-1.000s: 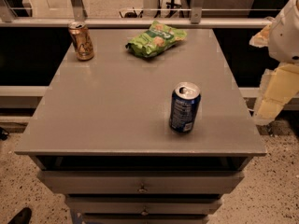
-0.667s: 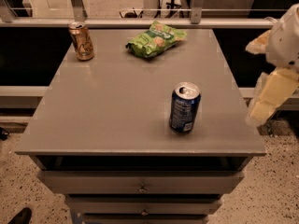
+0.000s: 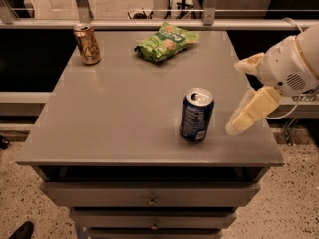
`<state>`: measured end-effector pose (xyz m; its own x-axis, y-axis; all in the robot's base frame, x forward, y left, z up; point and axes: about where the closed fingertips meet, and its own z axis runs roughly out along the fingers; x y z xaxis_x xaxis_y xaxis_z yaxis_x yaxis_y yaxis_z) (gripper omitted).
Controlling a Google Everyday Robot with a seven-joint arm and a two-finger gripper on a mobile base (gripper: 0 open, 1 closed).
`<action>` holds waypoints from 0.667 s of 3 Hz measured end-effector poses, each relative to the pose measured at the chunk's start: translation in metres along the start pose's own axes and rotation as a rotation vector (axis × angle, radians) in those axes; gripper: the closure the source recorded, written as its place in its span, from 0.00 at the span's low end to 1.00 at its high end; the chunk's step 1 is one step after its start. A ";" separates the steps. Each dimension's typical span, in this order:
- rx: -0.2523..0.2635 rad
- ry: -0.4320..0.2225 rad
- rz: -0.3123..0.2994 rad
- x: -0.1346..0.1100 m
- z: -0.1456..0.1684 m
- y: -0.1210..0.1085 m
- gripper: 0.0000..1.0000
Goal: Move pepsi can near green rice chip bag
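Note:
The pepsi can (image 3: 197,115) is dark blue with a silver top and stands upright near the front right of the grey table (image 3: 124,113). The green rice chip bag (image 3: 165,42) lies crinkled at the back middle of the table, well apart from the can. My gripper (image 3: 235,98) hangs over the table's right edge, just right of the pepsi can and not touching it. Its two cream fingers (image 3: 253,110) are spread open with nothing between them.
A gold-tan can (image 3: 86,44) stands upright at the back left corner. A metal rail (image 3: 149,23) runs behind the table. Drawers (image 3: 149,195) sit below the front edge. A shoe tip (image 3: 20,230) shows on the speckled floor at the lower left.
My gripper has moved left, from beyond the table's right edge to close beside the pepsi can. The cans and the bag have not moved.

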<state>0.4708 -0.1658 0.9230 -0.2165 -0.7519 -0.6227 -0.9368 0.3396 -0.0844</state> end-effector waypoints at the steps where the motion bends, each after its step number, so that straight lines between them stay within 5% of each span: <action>1: -0.048 -0.227 0.024 -0.029 0.028 0.006 0.00; 2: -0.070 -0.330 0.030 -0.043 0.045 0.013 0.00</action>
<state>0.4799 -0.1035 0.9131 -0.1539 -0.5147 -0.8434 -0.9506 0.3102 -0.0158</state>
